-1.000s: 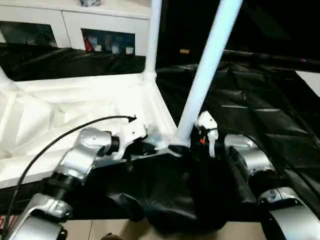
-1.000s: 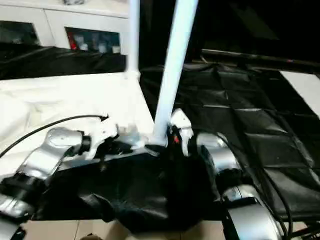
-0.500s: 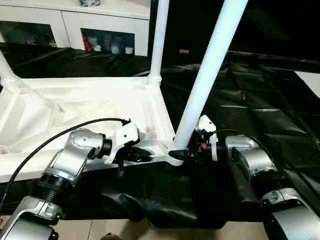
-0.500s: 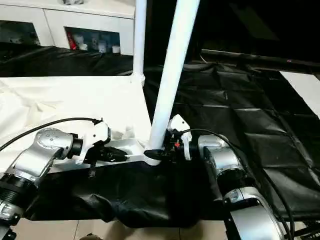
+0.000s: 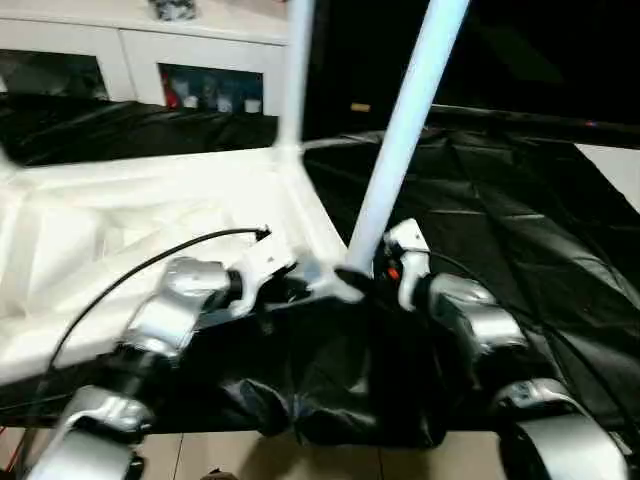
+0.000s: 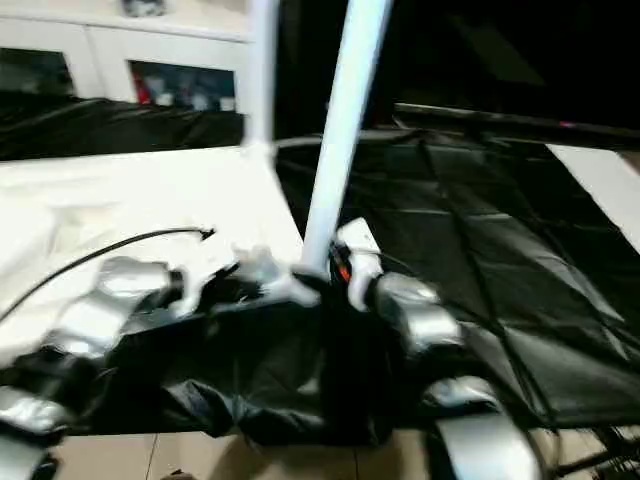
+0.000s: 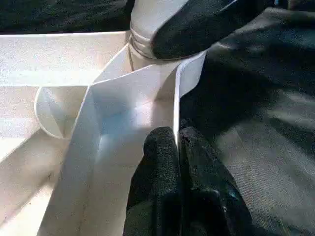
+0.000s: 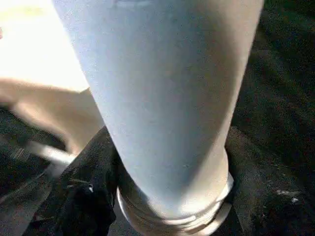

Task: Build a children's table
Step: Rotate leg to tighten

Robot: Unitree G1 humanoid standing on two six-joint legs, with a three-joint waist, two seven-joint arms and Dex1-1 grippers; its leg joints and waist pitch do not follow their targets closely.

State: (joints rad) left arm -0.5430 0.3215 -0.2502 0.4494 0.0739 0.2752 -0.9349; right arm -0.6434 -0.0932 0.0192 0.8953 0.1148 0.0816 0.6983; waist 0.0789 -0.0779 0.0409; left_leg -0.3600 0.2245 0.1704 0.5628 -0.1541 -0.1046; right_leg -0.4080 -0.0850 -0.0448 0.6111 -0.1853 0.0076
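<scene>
Left eye view: the white table top point(image 5: 150, 220) lies underside up on black sheeting point(image 5: 520, 230). The left end effector point(image 5: 300, 290) sits at the top's near edge, just beside the corner socket. A tapered leg point(image 5: 400, 150) rises tilted from that socket; the right end effector point(image 5: 372, 280) is at its base. A second leg point(image 5: 292, 75) stands at the corner beyond. A white cabinet point(image 5: 130, 60) stands behind.

Right eye view: same arrangement; the leg point(image 6: 340, 130) stands between the two end effectors.

Left wrist view: the left fingers point(image 7: 162, 162) are closed, pinching the thin side wall point(image 7: 175, 113) of the top. Ahead, a black finger point(image 7: 197, 24) of the right end effector lies against the leg base.

Right wrist view: the leg point(image 8: 162, 98) stands immediately ahead, its ringed base point(image 8: 172, 216) seated below. The right end effector is partly open around the leg; a firm grip cannot be confirmed.
</scene>
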